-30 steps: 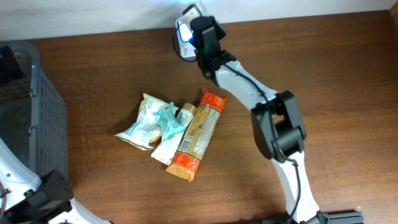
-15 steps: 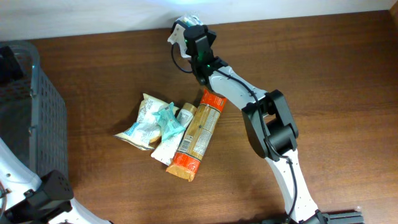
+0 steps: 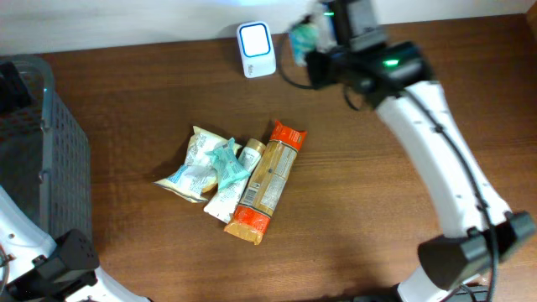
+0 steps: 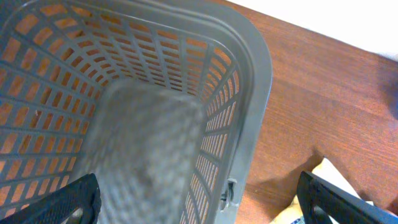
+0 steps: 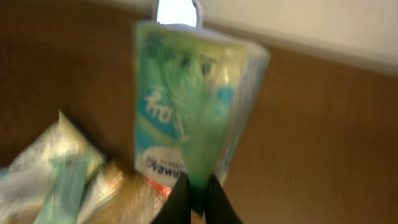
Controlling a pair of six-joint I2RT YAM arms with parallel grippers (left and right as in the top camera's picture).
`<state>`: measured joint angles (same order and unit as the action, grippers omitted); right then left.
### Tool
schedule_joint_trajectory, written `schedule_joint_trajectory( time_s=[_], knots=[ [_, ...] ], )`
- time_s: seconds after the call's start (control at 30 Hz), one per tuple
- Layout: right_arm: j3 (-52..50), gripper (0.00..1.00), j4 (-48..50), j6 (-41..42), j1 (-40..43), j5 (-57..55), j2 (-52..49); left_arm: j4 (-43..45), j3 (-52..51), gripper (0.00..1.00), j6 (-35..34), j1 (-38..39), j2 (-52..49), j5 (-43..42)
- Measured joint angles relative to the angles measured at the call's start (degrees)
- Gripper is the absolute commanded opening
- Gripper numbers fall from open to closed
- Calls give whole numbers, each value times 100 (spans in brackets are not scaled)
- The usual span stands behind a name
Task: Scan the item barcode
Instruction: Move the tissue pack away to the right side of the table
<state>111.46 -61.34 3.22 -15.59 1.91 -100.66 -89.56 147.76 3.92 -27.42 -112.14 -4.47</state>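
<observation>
Right claw [image 5: 198, 200] pinching 1 green packet [image 5: 191, 106]; 1 scanner [image 3: 255, 39] on table, 1 basket [image 4: 252, 68] at left

The green-and-white printed plastic packet [image 5: 193, 106], centre of the right wrist view, has pale mint panels, darker green print and a white patch with dark lettering low down. At the top centre of the overhead view, the small white rectangular scanner [image 3: 256, 38] has a blue-rimmed face. The brown wooden table [image 3: 151, 92] carries fine dark grain. At the left edge is the grey plastic lattice basket [image 3: 71, 168]. In the middle lie a long tan pack with orange ends [image 3: 265, 183] and pale white-and-teal crinkled pouches [image 3: 205, 164].
</observation>
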Motion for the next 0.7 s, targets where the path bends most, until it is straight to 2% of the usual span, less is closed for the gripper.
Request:
schedule_joint_trajectory(
  time_s=[0.1,0.2,0.4,0.53,0.7],
  knots=[
    [-50,4,-1311,369,839,658,37,-2,0,99,0,0,0,-2],
    [-236,4,-1668,439,1561,817,4,0,0,99,0,2,0,-2],
    [-1720,4,-1141,437,2756,898,-98,2,0,99,0,0,0,-4],
    [-2487,4,-660,433,3117,916,-129,0,0,99,0,0,0,-2],
    [-2717,4,-151,579,3541,870,-131,-2,0,99,0,0,0,-2]
  ],
)
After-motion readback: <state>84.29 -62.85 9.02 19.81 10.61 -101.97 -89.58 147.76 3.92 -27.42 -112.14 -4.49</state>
